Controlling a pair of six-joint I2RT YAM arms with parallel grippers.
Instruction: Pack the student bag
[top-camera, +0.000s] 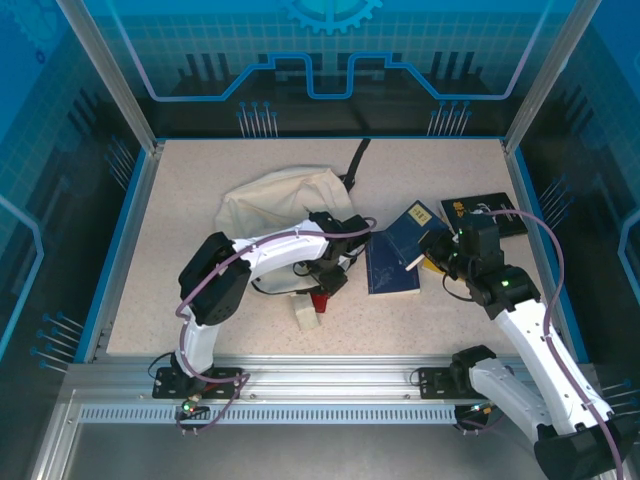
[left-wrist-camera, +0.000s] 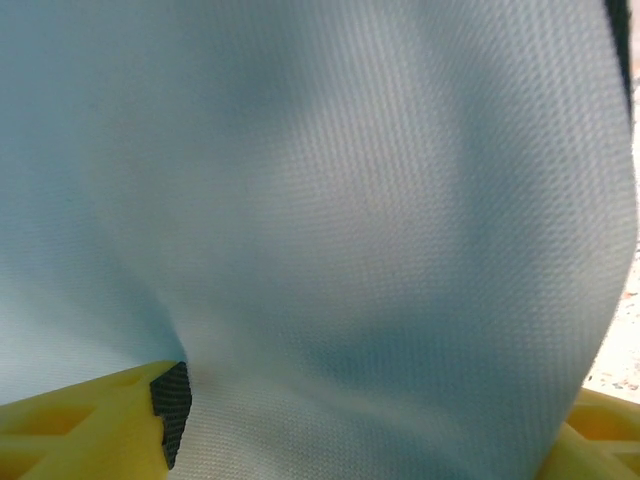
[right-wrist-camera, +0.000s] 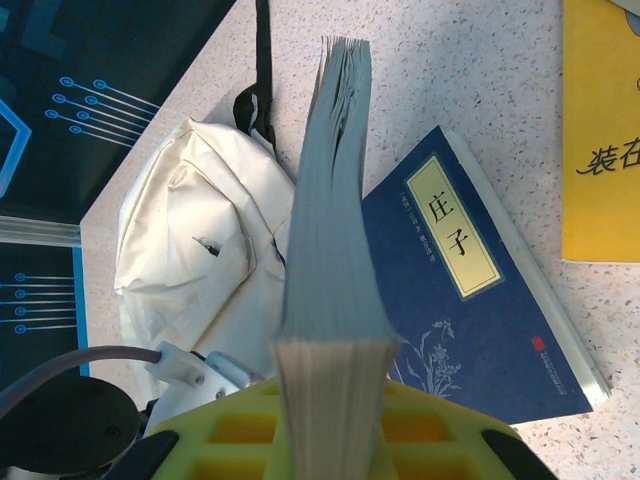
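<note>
The student bag (top-camera: 268, 198) is a cream fabric backpack lying at the back left of the table, its black strap (top-camera: 357, 160) pointing away. My left gripper (top-camera: 335, 232) sits at the bag's right edge. Seen from the left wrist, its yellow fingers (left-wrist-camera: 110, 425) stand wide apart and open, with the bag's cloth (left-wrist-camera: 330, 220) draped close between them. My right gripper (top-camera: 445, 255) is shut on a thick book (right-wrist-camera: 335, 220) held on edge, page side toward the camera. The bag (right-wrist-camera: 195, 255) lies beyond it to the left.
A blue book with a cream label (right-wrist-camera: 465, 300) lies flat beside the held one, and a yellow book (right-wrist-camera: 600, 130) lies further right. A dark book (top-camera: 488, 213) sits at the back right. A small red item (top-camera: 319, 300) and a white block (top-camera: 305, 314) lie under the left arm.
</note>
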